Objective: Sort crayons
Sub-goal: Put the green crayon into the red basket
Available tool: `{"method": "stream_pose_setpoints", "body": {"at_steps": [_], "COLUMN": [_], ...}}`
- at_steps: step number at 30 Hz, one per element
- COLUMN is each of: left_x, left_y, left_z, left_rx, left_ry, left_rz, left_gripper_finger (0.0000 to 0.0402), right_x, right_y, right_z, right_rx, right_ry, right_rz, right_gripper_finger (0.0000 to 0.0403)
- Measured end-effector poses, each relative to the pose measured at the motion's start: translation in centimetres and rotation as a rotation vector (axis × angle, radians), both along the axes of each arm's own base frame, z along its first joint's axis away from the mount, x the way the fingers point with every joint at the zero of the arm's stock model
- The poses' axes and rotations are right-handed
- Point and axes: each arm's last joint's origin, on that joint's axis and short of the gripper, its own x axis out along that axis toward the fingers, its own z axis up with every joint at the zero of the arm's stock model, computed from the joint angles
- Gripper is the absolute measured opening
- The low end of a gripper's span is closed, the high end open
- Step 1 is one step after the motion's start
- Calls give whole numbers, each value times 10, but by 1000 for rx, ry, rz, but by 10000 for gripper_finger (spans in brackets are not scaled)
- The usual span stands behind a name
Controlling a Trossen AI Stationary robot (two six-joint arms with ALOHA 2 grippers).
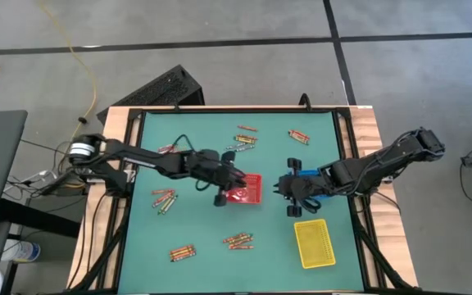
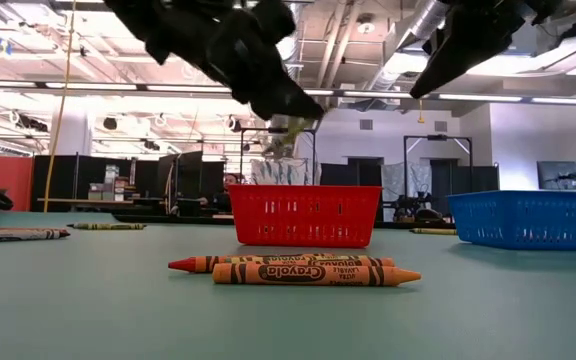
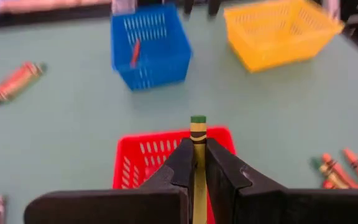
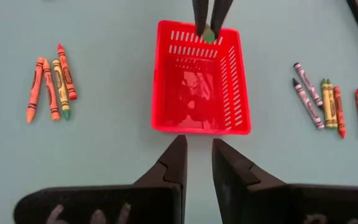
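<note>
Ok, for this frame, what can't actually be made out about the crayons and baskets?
- Red basket contents: the glossy floor glares in the right wrist view; its mesh wall blocks the low view.
- Held crayon: its lower part is hidden between the left gripper fingers in the left wrist view.
- Crayon colours in the high view: the groups are too small.
- Blue basket: mostly covered by the right gripper and arm in the high view.
</note>
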Motion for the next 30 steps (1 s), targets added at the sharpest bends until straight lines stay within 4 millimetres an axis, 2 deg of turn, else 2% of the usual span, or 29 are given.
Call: {"method": "stream_pose_setpoints", "body": {"at_steps": [4,10,12,27,30], "left_x": [16,33,34,36,36], "left_y": [0,2,2,3,3], "left_z": [-18,-30,-34,-33,-34], "left_rx": [1,37,41,83,96], "left_ry": [132,240,283,288,290], "left_rz": [-1,33,30,34,24], "left_gripper_finger": [12,12,12,12,29], "right_x": [-3,-4,-4,-5,-5], "right_y": [6,11,11,11,11], "right_z": [-1,-1,-1,-1,-1], "right_rx": [6,10,19,20,20], "right_ry": [11,9,6,8,8], "right_rz": [14,27,19,16,17], "right_gripper_finger": [67,67,67,67,67]}}
